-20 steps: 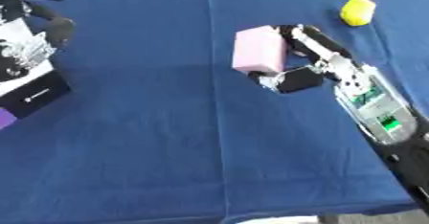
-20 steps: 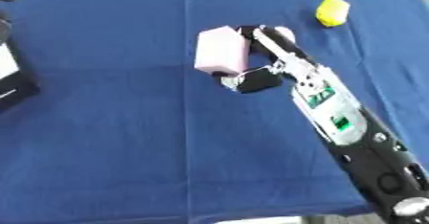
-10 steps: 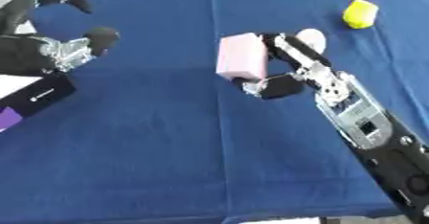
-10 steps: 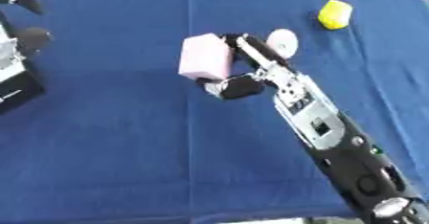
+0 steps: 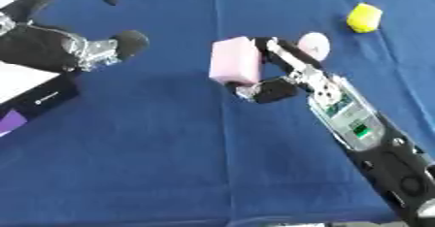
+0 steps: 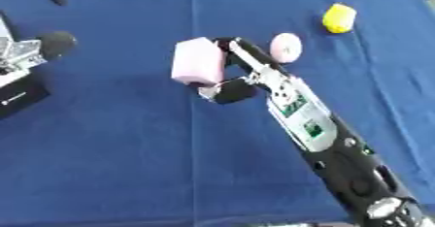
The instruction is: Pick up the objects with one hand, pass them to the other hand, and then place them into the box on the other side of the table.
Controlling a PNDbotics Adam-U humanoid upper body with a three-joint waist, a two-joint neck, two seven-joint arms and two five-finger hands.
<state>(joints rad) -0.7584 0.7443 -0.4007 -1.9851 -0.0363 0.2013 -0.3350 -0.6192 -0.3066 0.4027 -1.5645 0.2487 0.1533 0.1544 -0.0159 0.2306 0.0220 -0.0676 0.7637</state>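
Observation:
A pink block [image 5: 234, 61] hangs above the blue table cloth [image 5: 170, 163] near the middle. My right hand [image 5: 274, 81] is shut on it, with fingers behind the block and the thumb curled under it. The right arm reaches in from the lower right. My left hand [image 5: 81, 51] comes in from the upper left, open, with its thumb tip pointing toward the block and a gap between them. The box [image 5: 38, 97], black-sided with a white inside, lies at the left edge below the left hand.
A yellow object [image 5: 364, 17] lies at the far right of the cloth. A pale pink round object [image 5: 313, 45] lies just behind my right hand. A purple patch [image 5: 8, 123] shows by the box's near corner.
My right hand has carried the pink block leftward toward the middle. My left hand has moved right, from over the box toward the block.

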